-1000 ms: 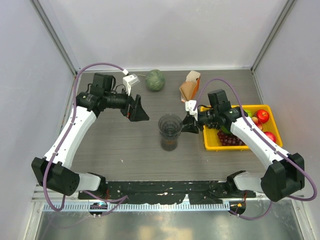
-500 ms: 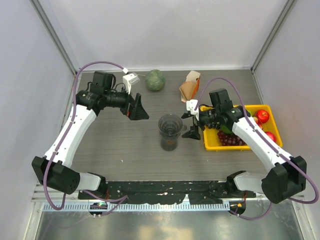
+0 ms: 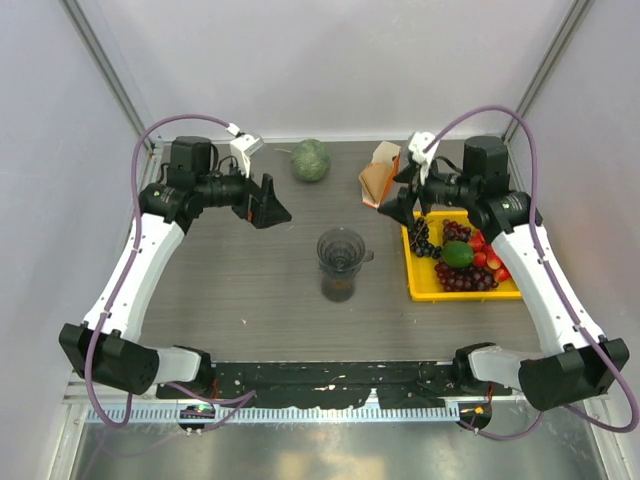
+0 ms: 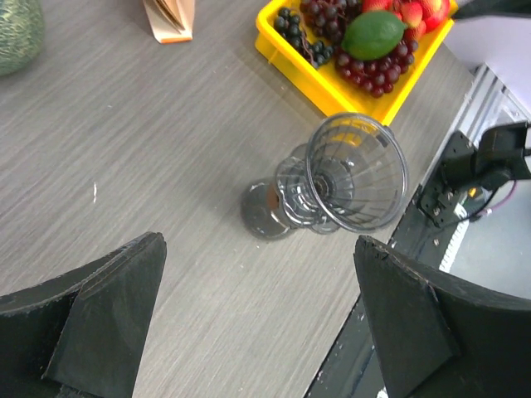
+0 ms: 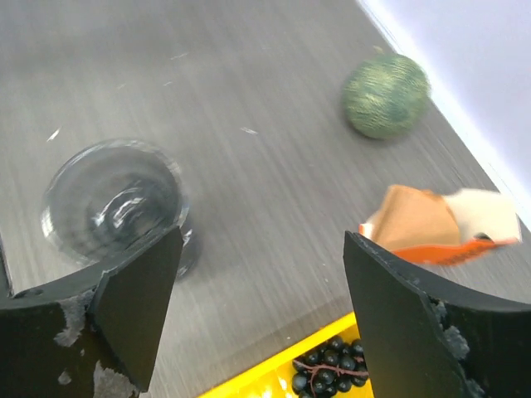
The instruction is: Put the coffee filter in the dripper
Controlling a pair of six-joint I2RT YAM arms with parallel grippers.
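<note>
The dripper (image 3: 341,248), a smoky see-through cone, stands on a clear glass jug (image 3: 339,286) mid-table, with nothing inside it. It also shows in the left wrist view (image 4: 357,170) and, blurred, in the right wrist view (image 5: 112,199). No single coffee filter is in view; only an upright pack of brown papers (image 3: 380,170) stands at the back. My right gripper (image 3: 403,203) hovers open just right of that pack (image 5: 436,224). My left gripper (image 3: 272,203) hangs open, up and left of the dripper. Both hold nothing.
A yellow tray (image 3: 460,292) of grapes, a lime and red fruit sits right of the jug, partly under my right arm. A green round melon (image 3: 310,159) lies at the back, left of the pack. White walls close in the table.
My right gripper has opened beside the dripper, then drawn away up and to the back right, near the pack. The left gripper has shifted slightly back and left.
</note>
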